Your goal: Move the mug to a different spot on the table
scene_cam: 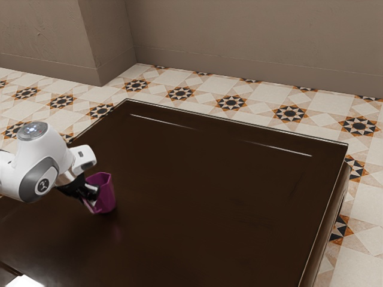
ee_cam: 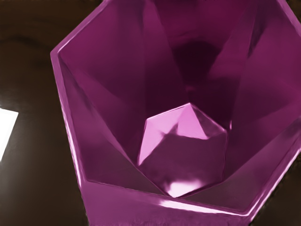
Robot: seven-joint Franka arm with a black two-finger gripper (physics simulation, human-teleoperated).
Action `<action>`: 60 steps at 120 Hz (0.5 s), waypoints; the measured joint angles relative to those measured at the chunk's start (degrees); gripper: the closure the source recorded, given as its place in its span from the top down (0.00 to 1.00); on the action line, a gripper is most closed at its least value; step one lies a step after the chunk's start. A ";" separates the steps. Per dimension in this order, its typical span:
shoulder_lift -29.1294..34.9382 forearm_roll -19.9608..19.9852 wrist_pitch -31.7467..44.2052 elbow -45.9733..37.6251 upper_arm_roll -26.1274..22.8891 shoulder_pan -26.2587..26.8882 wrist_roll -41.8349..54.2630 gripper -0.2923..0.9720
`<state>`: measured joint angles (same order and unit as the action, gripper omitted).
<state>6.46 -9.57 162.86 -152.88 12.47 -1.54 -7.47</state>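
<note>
A purple mug (scene_cam: 103, 194) stands in the lower left of the exterior view, near that end of a broad table (scene_cam: 227, 197) whose dark brown top is smooth and glossy, with pale streaks of reflected light along its far edge. The mug is faceted, built of flat angular planes, and it leans a little. The black gripper (scene_cam: 88, 191) sits right against its side toward the exterior view's left, under the rounded white and grey arm (scene_cam: 36, 164); whether it grips the mug or only touches it I cannot tell. The wrist view looks straight down into the mug (ee_cam: 178, 141): a polygonal rim, slanting magenta walls with a satin sheen, and a small flat many-sided floor catching a bright highlight. Around the table lies a tiled floor (scene_cam: 269, 101) of cream squares with dark star motifs.
</note>
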 joint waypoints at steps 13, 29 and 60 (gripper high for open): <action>0.27 -0.11 1.38 -0.06 -0.03 -0.04 -0.37 0.30; 0.64 -0.26 3.02 -0.05 -0.05 -0.04 -0.73 0.28; 0.92 -0.81 6.70 0.23 -1.32 4.68 -1.04 0.24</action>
<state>7.37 -10.38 169.57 -152.65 11.15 3.15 -8.51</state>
